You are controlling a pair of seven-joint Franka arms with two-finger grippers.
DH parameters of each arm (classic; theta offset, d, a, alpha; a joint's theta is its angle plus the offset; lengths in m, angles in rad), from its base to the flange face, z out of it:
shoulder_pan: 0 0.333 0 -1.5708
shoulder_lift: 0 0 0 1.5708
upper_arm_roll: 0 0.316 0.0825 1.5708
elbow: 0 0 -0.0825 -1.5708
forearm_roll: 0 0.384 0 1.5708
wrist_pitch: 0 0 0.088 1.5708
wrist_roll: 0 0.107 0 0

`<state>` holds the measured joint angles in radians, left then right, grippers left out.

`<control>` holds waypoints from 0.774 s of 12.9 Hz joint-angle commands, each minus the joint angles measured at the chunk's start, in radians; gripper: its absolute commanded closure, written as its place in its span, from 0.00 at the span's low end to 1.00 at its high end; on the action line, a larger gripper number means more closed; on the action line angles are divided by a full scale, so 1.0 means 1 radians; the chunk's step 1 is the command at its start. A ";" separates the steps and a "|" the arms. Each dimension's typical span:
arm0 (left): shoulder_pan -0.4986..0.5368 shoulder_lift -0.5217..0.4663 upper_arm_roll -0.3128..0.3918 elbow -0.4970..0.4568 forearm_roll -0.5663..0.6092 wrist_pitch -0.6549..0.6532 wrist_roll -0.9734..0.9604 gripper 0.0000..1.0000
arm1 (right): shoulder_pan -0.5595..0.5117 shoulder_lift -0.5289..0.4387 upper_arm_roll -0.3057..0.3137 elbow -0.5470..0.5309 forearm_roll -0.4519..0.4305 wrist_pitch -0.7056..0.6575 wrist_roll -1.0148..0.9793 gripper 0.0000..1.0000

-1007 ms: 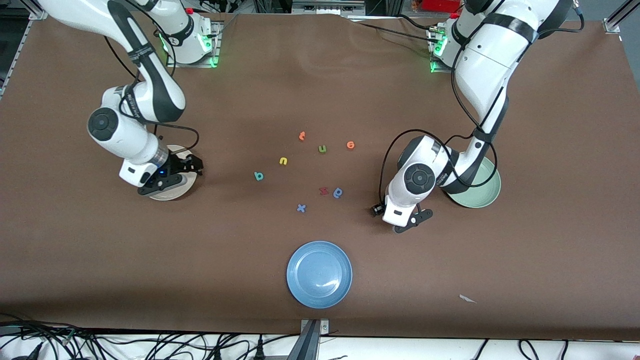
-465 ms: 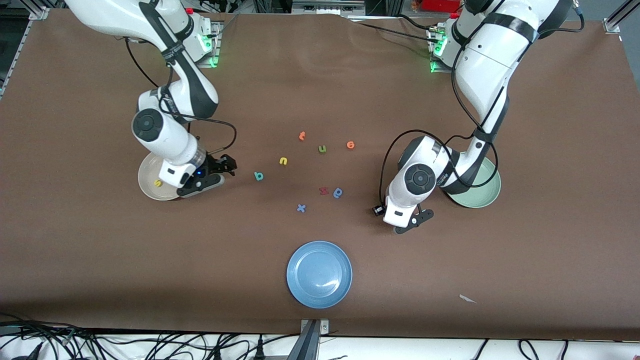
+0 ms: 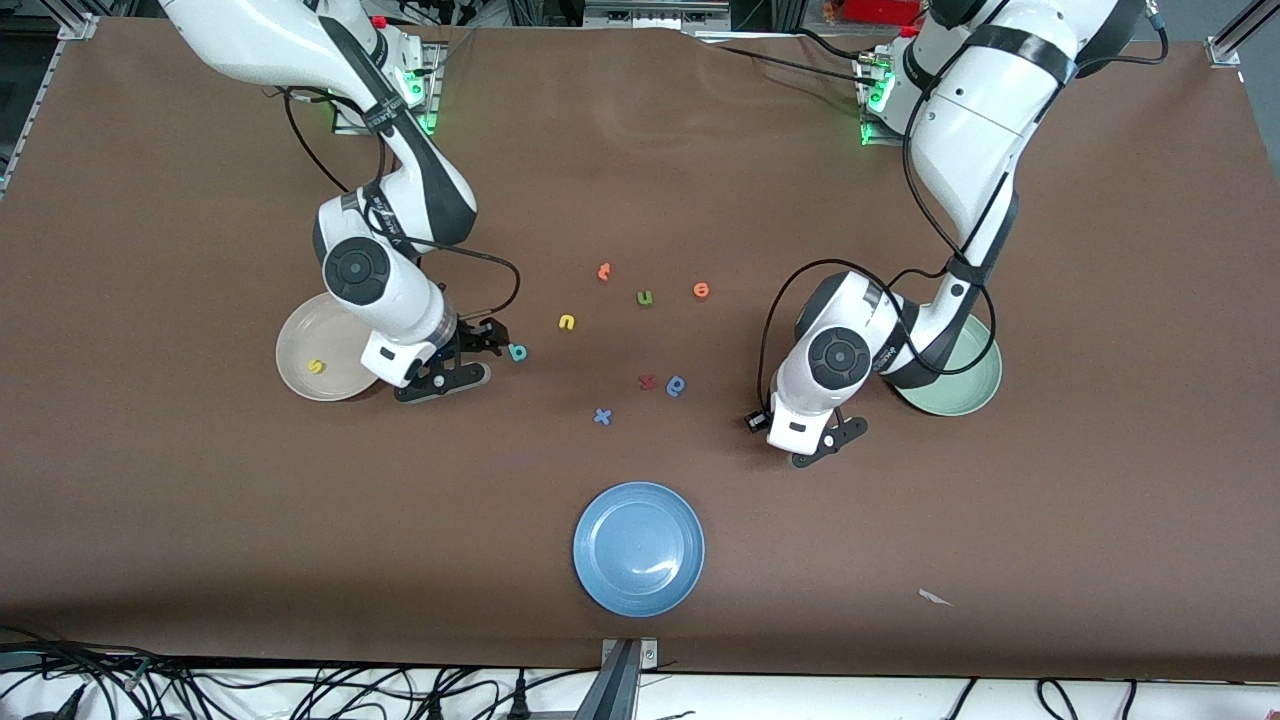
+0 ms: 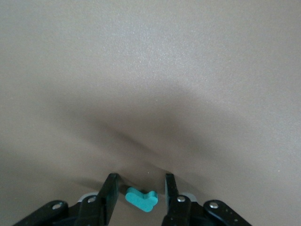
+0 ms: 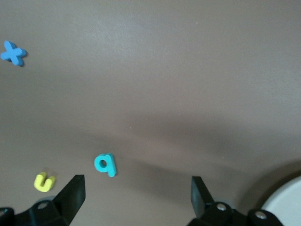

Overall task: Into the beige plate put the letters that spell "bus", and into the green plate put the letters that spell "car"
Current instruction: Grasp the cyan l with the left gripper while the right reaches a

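We reach our left arm down from its base, elbow bent, with the left gripper (image 4: 137,194) low at the table, its fingers (image 4: 109,190) a narrow gap apart. Our right arm bends down toward mid-table, and the right gripper (image 5: 136,194) hangs there with fingers spread wide.

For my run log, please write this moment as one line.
left tool: open, around teal letter on table | right tool: open, beside b | s: in beige plate | yellow u: on table
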<state>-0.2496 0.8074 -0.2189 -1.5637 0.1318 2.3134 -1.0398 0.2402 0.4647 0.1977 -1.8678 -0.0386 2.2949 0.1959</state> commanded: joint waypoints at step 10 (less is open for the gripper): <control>-0.013 0.012 0.010 0.004 -0.020 -0.026 -0.032 0.73 | 0.100 0.146 -0.015 0.016 -0.104 0.130 0.218 0.00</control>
<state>-0.2500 0.8071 -0.2210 -1.5622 0.1318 2.3124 -1.0651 0.3331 0.6135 0.1902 -1.8070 -0.1223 2.3636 0.3926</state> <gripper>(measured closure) 0.661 0.000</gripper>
